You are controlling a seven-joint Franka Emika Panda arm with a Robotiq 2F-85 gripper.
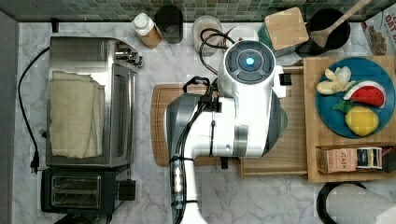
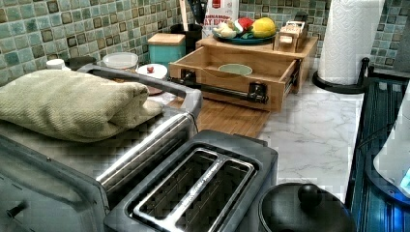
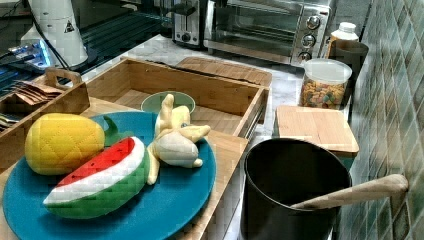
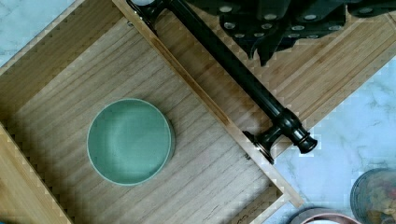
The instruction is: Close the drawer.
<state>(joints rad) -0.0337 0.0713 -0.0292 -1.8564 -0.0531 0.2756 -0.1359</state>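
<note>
Drawer (image 2: 232, 77) of light wood, shallow, pulled out from under the wooden top (image 2: 256, 47) over the cutting board (image 2: 227, 117); long black bar handle (image 4: 243, 79) on two black posts across its front. Holds one green bowl (image 4: 130, 141), beyond the handle from the gripper (image 4: 268, 46). Fingers above the handle, apart from it; released or clenched, cannot tell. Blue plate (image 3: 165, 200) carries toy fruit (image 3: 100, 165).

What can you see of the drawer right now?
The drawer is a shallow light-wood tray with low walls, pulled fully open over the cutting board. A long black bar handle on two black posts runs across its front. Inside lies one pale green bowl. The gripper hovers well above the handle.
</note>
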